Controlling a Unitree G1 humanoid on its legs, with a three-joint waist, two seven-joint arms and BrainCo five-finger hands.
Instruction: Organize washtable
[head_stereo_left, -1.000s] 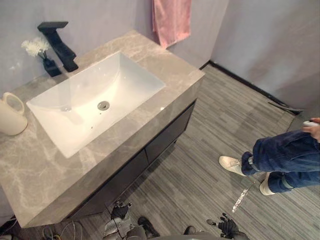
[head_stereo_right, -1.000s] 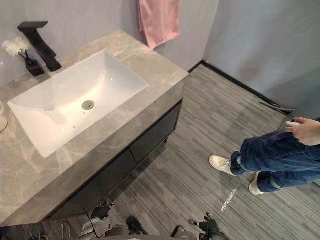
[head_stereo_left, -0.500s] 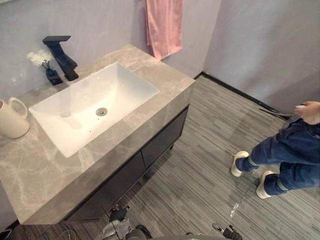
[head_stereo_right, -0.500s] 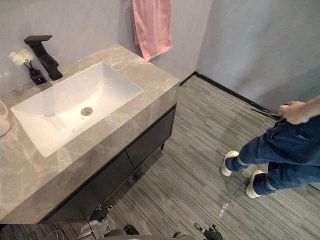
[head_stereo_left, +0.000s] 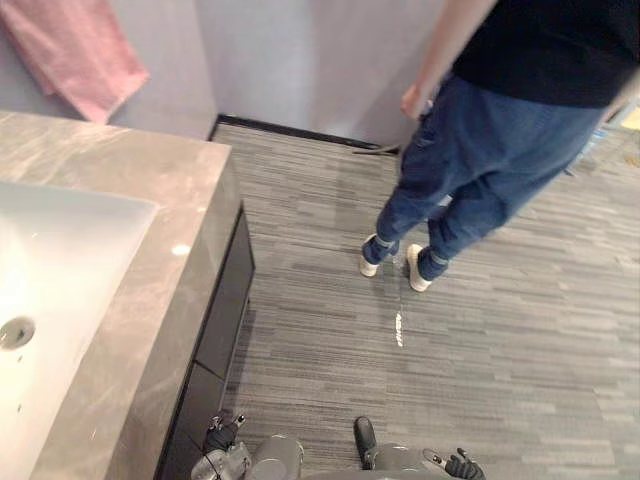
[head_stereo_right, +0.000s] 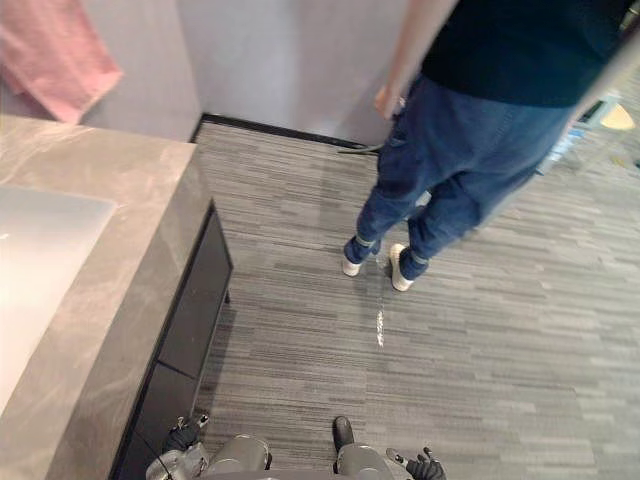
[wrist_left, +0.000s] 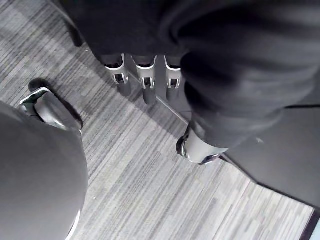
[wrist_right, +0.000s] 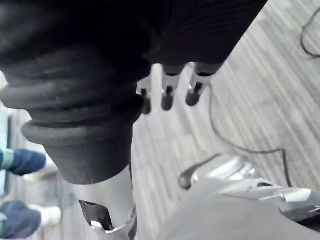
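Since the earlier frame the head camera has swung to the robot's right. This is a shift of the whole view, not of the furniture: the counter (head_stereo_left: 110, 160) with its white sink (head_stereo_left: 60, 250) now sits at the left edge, and the pink towel (head_stereo_left: 75, 55) hangs in the upper left corner. The person (head_stereo_left: 480, 170) in blue jeans has hardly moved, only appearing nearer the middle of the view, standing on the striped floor (head_stereo_left: 520, 350) well apart from the counter's corner.

Neither hand is at work. The left hand (wrist_left: 148, 85) hangs over the floor with its fingers straight and side by side, the thumb apart, holding nothing. The right hand (wrist_right: 168, 92) hangs the same way, fingers relaxed and empty.

The step in hand looks like turning or re-positioning rather than tidying. To do it well, the robot should probably bring its gaze back over the counter and stand square to the sink before raising either arm. It should also keep its arms low and close while the person is this near.
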